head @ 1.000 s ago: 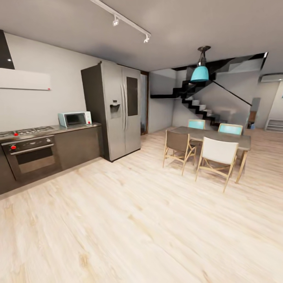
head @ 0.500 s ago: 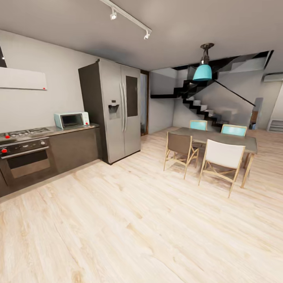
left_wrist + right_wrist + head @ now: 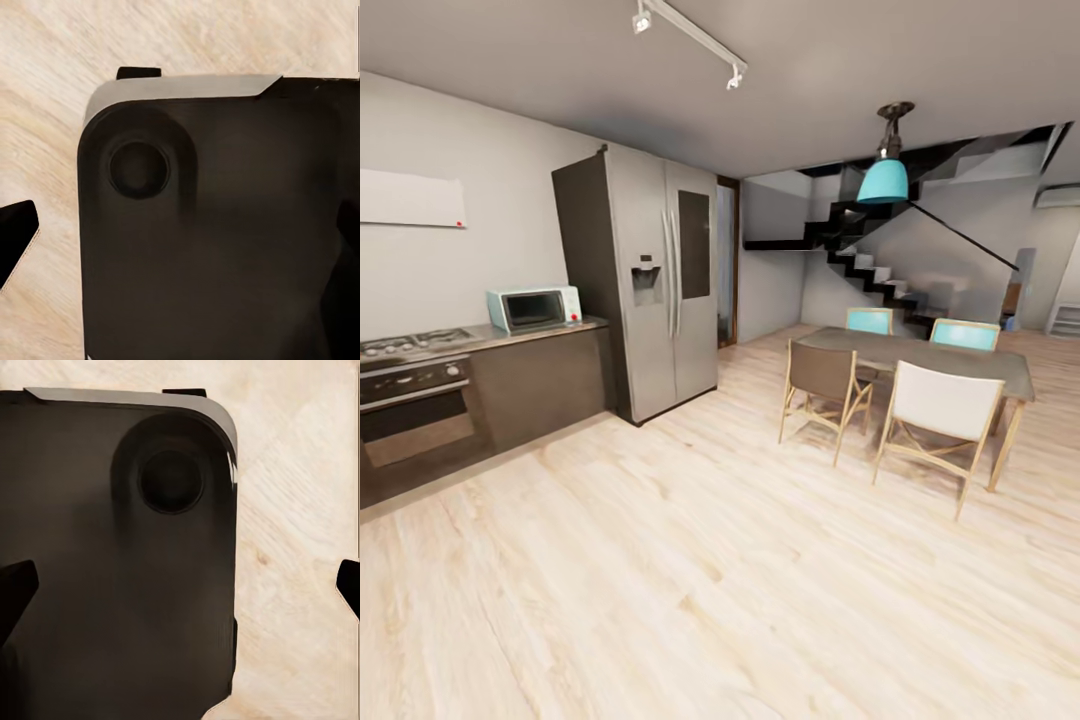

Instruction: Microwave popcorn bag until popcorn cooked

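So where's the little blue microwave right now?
In the head view, the microwave sits at the left, on the countertop against the white wall. It's between the gas hob and the tall grey fridge.

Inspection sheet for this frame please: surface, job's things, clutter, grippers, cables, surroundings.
Surface: grey countertop over dark cabinets, beside the fridge.
Job's things: mint-blue microwave on the countertop, door closed; popcorn bag nothing seen.
Clutter: nothing seen.
Grippers: dark fingertips at the edges of both wrist views, spread wide over the robot's dark base.
Cables: nothing seen.
Surroundings: gas hob, oven, dining table with chairs, staircase, teal lamp.
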{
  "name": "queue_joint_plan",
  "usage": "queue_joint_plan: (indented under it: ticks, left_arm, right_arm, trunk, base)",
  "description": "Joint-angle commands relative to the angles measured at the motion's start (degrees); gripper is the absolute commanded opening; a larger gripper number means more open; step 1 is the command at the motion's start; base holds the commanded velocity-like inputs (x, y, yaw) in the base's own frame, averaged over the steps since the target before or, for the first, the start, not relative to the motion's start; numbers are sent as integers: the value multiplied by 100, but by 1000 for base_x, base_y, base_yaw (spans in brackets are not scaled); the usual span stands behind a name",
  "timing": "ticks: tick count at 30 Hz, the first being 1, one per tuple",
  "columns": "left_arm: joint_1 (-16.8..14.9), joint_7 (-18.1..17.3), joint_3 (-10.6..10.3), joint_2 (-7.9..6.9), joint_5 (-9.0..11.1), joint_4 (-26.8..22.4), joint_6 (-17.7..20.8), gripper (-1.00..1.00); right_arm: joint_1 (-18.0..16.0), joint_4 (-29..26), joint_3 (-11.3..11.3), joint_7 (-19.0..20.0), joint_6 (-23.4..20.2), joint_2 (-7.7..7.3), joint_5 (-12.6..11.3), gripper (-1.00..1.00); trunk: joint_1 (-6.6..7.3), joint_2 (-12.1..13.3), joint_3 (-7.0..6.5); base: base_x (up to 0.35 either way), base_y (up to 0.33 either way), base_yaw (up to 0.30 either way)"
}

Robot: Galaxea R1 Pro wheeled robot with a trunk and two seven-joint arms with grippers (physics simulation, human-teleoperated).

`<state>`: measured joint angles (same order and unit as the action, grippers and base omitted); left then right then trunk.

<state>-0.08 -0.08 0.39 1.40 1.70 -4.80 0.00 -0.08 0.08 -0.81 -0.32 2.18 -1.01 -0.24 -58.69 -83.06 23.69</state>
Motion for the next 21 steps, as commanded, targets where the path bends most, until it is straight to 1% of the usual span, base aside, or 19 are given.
queue_joint_plan:
  ticks: [1, 8, 10, 11, 12, 14, 17, 21]
  left_arm:
    - [-1, -1, 4, 1, 16, -7, 0, 100]
    - [-1, 8, 5, 1, 28, -18, -31, 100]
    - [-1, 8, 5, -2, 127, -20, -34, 100]
    - [-1, 12, 2, -6, 246, -21, -40, 100]
    - [-1, 17, 0, -7, 303, -21, -66, 100]
    - [-1, 23, 3, -2, 381, -11, -210, 100]
    - [-1, 33, 0, 0, 418, -3, -328, 100]
    - [-1, 34, -2, -8, 427, 4, -351, 100]
  right_arm:
    - [-1, 1, -7, -3, 19, -2, 1, 100]
    - [-1, 1, -7, -3, 19, -5, 16, 100]
    - [-1, 1, -7, -3, 18, -5, 21, 100]
    - [-1, 1, -7, -3, 19, -5, 23, 100]
    - [-1, 1, -7, -3, 19, -5, 23, 100]
    - [-1, 1, -7, -3, 19, -5, 24, 100]
    - [-1, 1, -7, -3, 17, -1, 24, 100]
    - [-1, 1, 0, -3, 15, 4, 24, 100]
  trunk:
    - [-3, -2, 5]
    - [-3, -2, 5]
    - [-3, -2, 5]
    - [-3, -2, 5]
    - [-3, -2, 5]
    - [-3, -2, 5]
    - [-3, -2, 5]
    - [-3, -2, 5]
  base:
    - [321, 0, 0]
    - [321, 0, 0]
    - [321, 0, 0]
    - [321, 0, 0]
    - [321, 0, 0]
    - [321, 0, 0]
    - [321, 0, 0]
    - [321, 0, 0]
